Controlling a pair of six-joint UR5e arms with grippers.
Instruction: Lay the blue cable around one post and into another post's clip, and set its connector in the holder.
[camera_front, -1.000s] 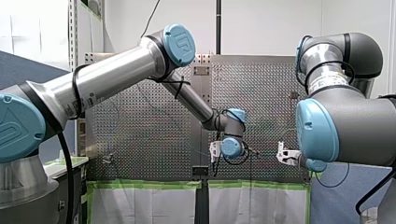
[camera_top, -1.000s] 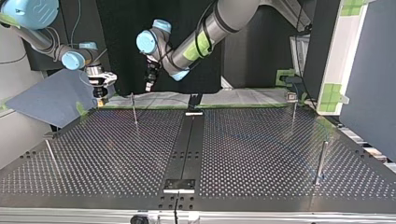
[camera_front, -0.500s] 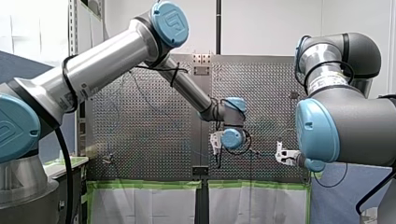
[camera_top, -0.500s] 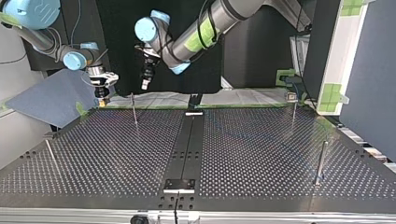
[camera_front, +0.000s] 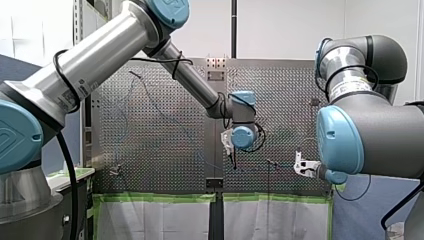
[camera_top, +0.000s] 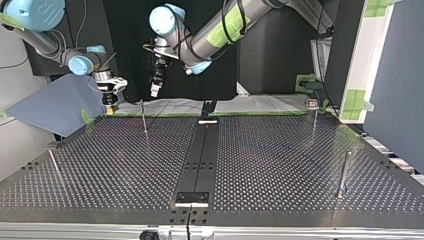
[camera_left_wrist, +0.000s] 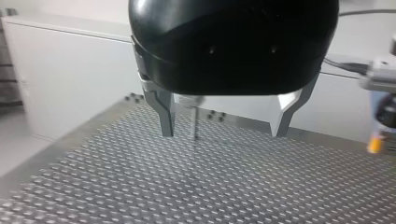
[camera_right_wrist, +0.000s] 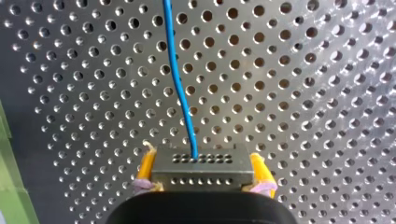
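In the right wrist view my right gripper (camera_right_wrist: 202, 157) is shut with its yellow pads (camera_right_wrist: 145, 165) on a black multi-hole connector (camera_right_wrist: 203, 173). The blue cable (camera_right_wrist: 180, 79) runs from the connector's face out over the perforated table. In the top view that gripper (camera_top: 110, 104) hangs over the table's far left corner. My left gripper (camera_left_wrist: 223, 134) stands open and empty above the table, with a thin post (camera_left_wrist: 194, 119) ahead, close to one metal finger (camera_left_wrist: 163, 109). It hovers in the air (camera_top: 155, 89) above a slim post (camera_top: 143, 117).
Further posts stand at the top view's near left (camera_top: 54, 167), near right (camera_top: 344, 172) and far right (camera_top: 315, 117). A black strip (camera_top: 200, 160) runs down the table's middle. Green tape edges the far side (camera_front: 160, 198).
My left arm has lifted its elbow and carried its open gripper upward, away from the table. My right arm and the connector have stayed where they were.
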